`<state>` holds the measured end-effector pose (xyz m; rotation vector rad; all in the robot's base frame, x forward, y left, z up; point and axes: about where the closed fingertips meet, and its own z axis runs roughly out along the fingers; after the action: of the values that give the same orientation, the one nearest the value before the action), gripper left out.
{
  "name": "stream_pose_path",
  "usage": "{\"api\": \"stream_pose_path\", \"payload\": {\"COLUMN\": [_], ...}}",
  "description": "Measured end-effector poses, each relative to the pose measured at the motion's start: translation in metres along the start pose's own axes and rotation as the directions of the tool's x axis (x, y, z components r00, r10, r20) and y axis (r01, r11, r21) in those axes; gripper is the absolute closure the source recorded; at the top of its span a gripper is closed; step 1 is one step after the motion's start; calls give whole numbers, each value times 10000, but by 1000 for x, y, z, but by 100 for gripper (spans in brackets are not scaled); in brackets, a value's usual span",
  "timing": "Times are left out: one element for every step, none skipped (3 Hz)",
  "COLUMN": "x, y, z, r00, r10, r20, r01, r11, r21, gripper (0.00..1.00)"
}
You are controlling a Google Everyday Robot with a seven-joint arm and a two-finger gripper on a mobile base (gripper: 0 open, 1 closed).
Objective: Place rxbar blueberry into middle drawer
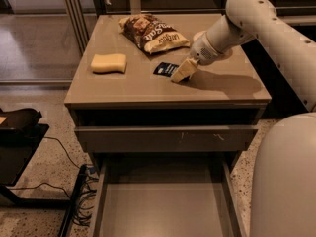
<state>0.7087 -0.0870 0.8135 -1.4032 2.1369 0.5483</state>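
The rxbar blueberry [165, 69], a small flat dark wrapper with white print, lies on the cabinet top [123, 90] just below the chip bag. My gripper [180, 73] is low over the top, right at the bar's right end and covering part of it. The middle drawer [163, 206] is pulled out at the bottom of the view, its flat grey floor bare.
A brown-and-yellow chip bag [152, 33] lies at the back of the top. A yellow sponge [108, 63] lies at the left. The drawer with white scratches [168, 138] is shut above the open one. Cables and a black stand [19, 132] are on the floor at left.
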Motion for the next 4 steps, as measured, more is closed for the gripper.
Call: {"api": "stream_pose_path", "payload": {"x": [0,0,-2,9], "y": [0,0,0,14], "z": [0,0,-3,-17], "r00": [10000,10000,10000,9999], "r10": [0,0,-1,-110], "r20": [0,0,-1,-94], "r01": [0,0,1,109], "r11": [10000,10000,10000,9999], "r21": [-1,-1,-1,-96], "gripper": [88,100,100,100]}}
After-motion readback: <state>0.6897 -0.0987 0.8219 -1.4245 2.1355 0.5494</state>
